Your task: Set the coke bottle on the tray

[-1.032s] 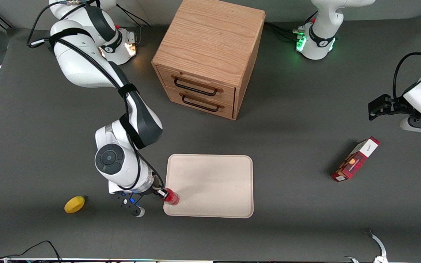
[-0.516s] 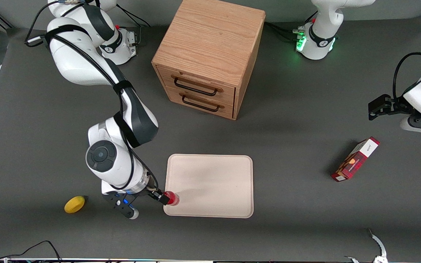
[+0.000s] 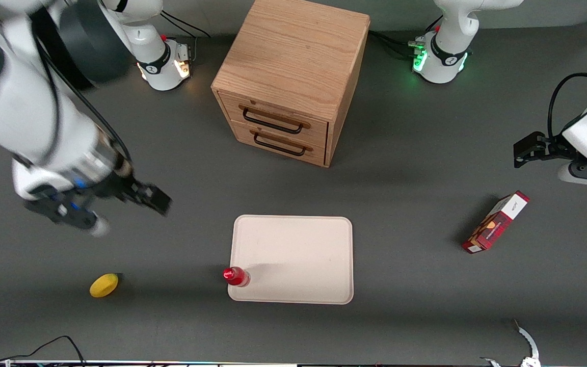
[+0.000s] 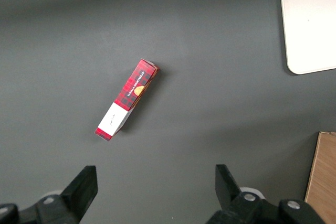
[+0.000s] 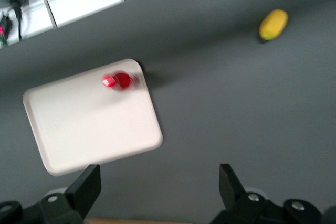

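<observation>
The small red coke bottle [image 3: 236,276] stands upright on the beige tray [image 3: 298,255], at the tray's corner nearest the front camera on the working arm's side. It also shows in the right wrist view [image 5: 118,81], on a corner of the tray [image 5: 89,129]. My gripper [image 3: 151,196] is open and empty. It hangs above the bare table, well away from the bottle, farther from the front camera and toward the working arm's end. Its jaws stand wide apart in the right wrist view [image 5: 158,179]. An edge of the tray shows in the left wrist view [image 4: 310,19].
A yellow lemon-like fruit [image 3: 104,285] lies on the table toward the working arm's end, also seen in the right wrist view [image 5: 273,24]. A wooden two-drawer cabinet [image 3: 288,76] stands farther from the front camera than the tray. A red-and-white box [image 3: 496,222] lies toward the parked arm's end.
My gripper has let go of the bottle, opened, and pulled up and away toward the working arm's end. The bottle stays upright on the tray's corner.
</observation>
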Motion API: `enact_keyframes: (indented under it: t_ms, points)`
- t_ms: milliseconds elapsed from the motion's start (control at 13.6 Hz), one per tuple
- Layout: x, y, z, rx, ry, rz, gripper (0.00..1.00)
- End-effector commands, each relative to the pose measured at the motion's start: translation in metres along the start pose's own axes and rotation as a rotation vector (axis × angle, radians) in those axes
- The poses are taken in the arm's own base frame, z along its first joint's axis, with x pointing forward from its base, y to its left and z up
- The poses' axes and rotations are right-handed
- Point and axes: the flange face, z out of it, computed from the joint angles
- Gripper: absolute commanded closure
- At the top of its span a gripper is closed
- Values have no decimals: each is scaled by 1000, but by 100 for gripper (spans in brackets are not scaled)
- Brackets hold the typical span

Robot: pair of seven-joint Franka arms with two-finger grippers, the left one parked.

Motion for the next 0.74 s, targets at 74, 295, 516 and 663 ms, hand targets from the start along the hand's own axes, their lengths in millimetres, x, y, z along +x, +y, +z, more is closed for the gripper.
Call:
enact_keyframes:
  t_ms: [74,295,516,663]
  points:
    - [-43,134,-9,-17,-73,-112,0]
    - [-58,213,20,-15,-113,-129,0]
    - [-68,221,67,-5,-85,-124,0]
    - [-66,219,70,-3,-82,-121,0]
